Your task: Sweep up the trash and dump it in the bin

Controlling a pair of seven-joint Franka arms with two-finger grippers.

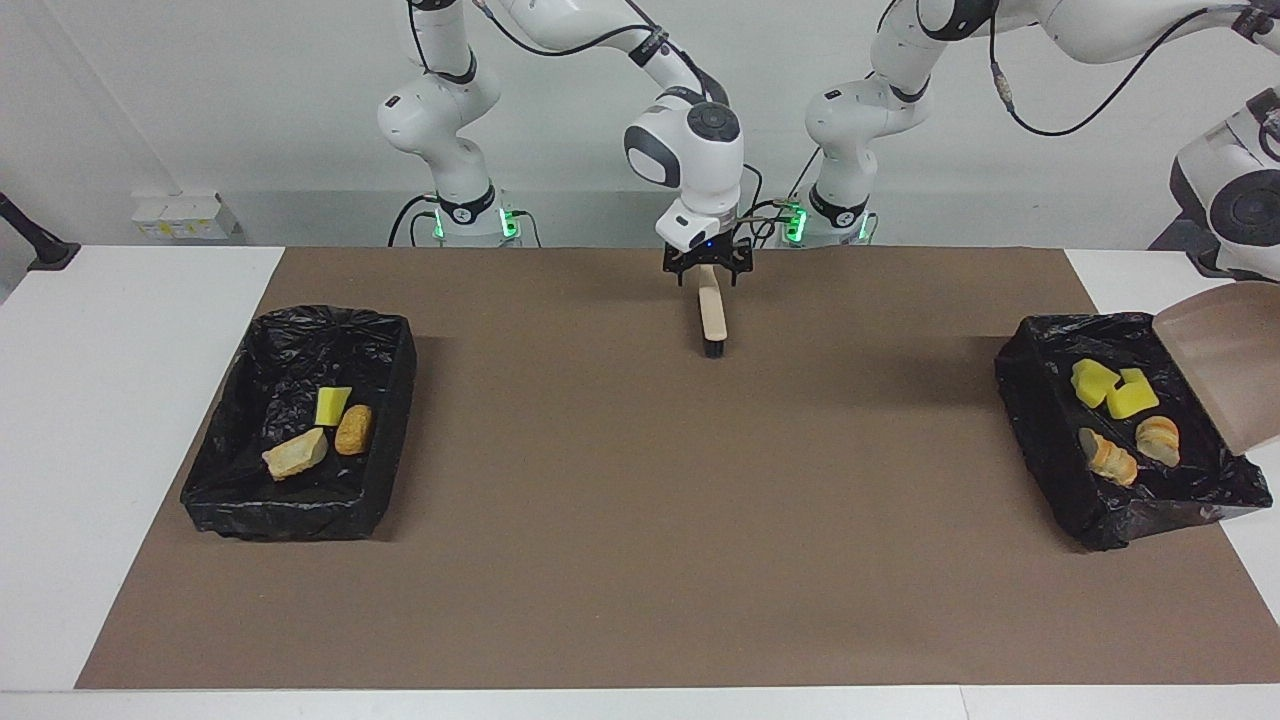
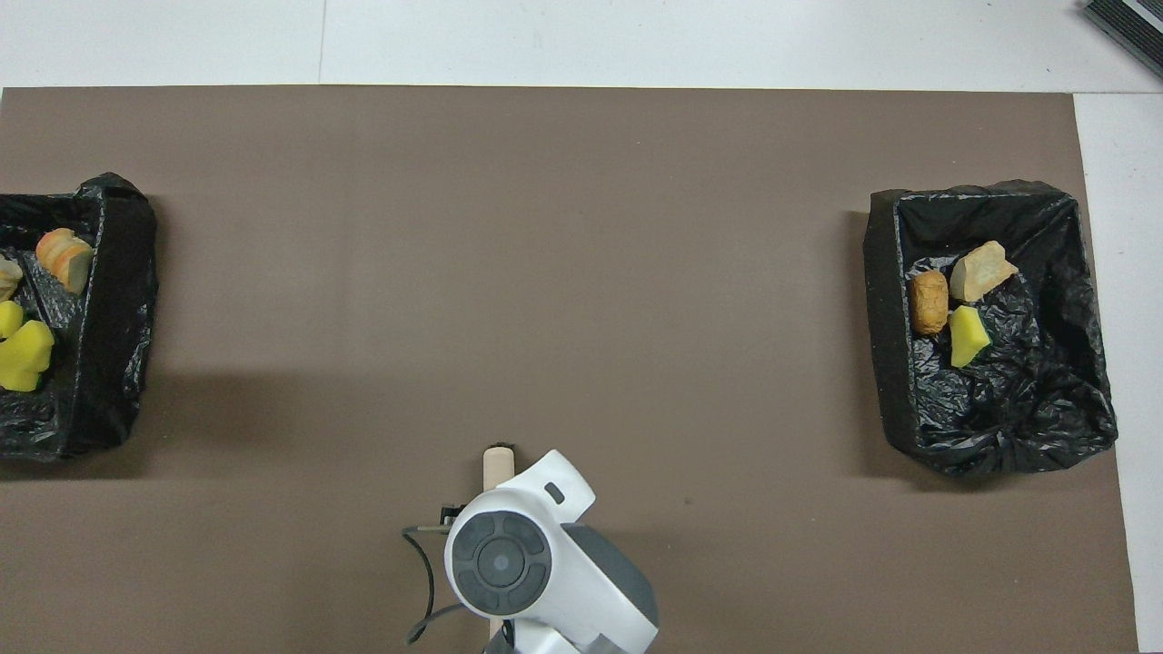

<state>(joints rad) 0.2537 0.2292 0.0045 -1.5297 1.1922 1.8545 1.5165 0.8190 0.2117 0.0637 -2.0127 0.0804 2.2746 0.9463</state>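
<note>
Overhead view: trash (image 2: 951,304) (no shared axis) binned.

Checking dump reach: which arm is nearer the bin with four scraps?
Left. The left arm hangs by that bin, at the dustpan; the right gripper is over the mat's middle, open above the brush.

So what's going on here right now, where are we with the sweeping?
The right gripper is open above the brush on the brown mat, mid-table near the robots. The left arm has the beige dustpan tilted over the black-lined bin at its end, which holds four scraps. The other bin holds three scraps. No trash shows on the mat.
</note>
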